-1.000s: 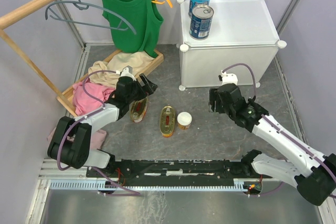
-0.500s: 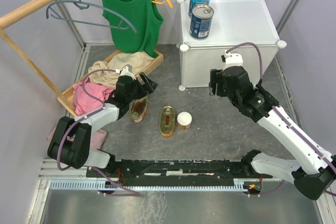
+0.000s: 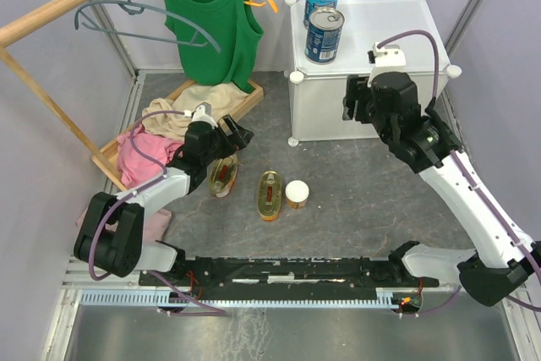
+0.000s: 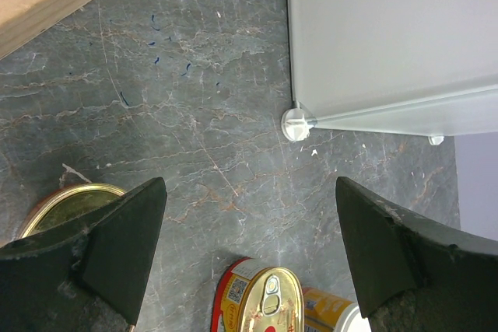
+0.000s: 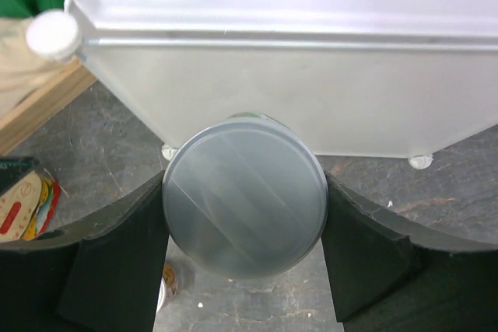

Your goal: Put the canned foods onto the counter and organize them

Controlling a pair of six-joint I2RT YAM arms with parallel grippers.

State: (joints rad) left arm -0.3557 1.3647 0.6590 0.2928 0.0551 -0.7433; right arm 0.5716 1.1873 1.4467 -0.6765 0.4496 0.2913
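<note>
Two tall blue-labelled tins (image 3: 324, 34) stand at the back left of the white cube counter (image 3: 397, 35). My right gripper (image 3: 354, 109) hangs in front of the counter's front face (image 5: 311, 114). It is shut on a small can (image 5: 245, 207) that shows a round silver-grey end and a sliver of green. On the floor lie an oval yellow-red tin (image 3: 270, 194), a small orange-label can (image 3: 297, 194) and a second oval tin (image 3: 223, 177). My left gripper (image 3: 237, 135) is open and empty above that second tin (image 4: 74, 201). The first oval tin (image 4: 268, 309) lies ahead of it.
A shallow wooden tray (image 3: 245, 103) of clothes sits at the left. A green top (image 3: 211, 23) and hangers hang on a wooden rail (image 3: 59, 10). Grey walls close in both sides. The counter's corner foot (image 4: 296, 124) stands on the marbled floor.
My right arm has risen, carrying the can up in front of the counter's face. The left arm has hardly moved.
</note>
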